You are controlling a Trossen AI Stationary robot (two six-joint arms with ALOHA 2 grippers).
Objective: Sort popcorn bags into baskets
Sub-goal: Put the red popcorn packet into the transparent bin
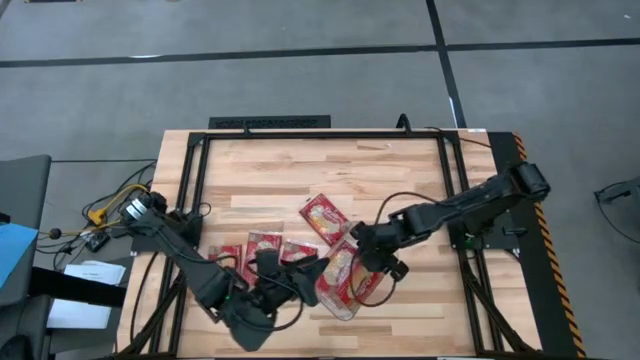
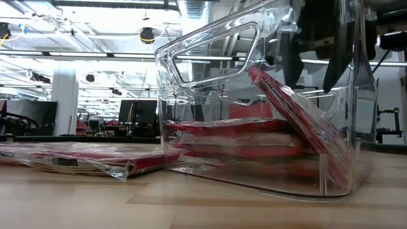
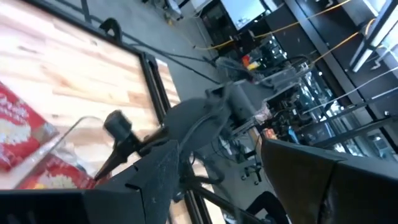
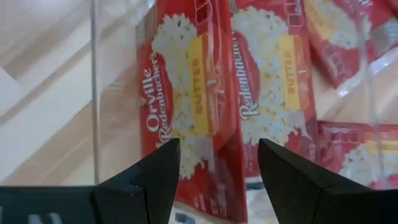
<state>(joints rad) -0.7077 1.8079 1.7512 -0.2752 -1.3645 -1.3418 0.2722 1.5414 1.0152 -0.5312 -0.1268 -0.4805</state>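
Right claw, fingers apart, hangs directly above the leaning popcorn bags inside the basket; left claw parted nearby.

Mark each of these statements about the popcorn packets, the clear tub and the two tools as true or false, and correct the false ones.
1. The clear plastic rectangular tub holds several flat red popcorn packets. True.
2. One red packet leans tilted against the tub's wall. True.
3. Every packet is inside the tub. False: some lie on the wooden table, such as one red packet beyond the tub and others beside it.
4. The right tool is clamped on a packet. False: its jaws stand open above the tub, holding nothing.
5. The tub is opaque blue. False: it is colourless and see-through.
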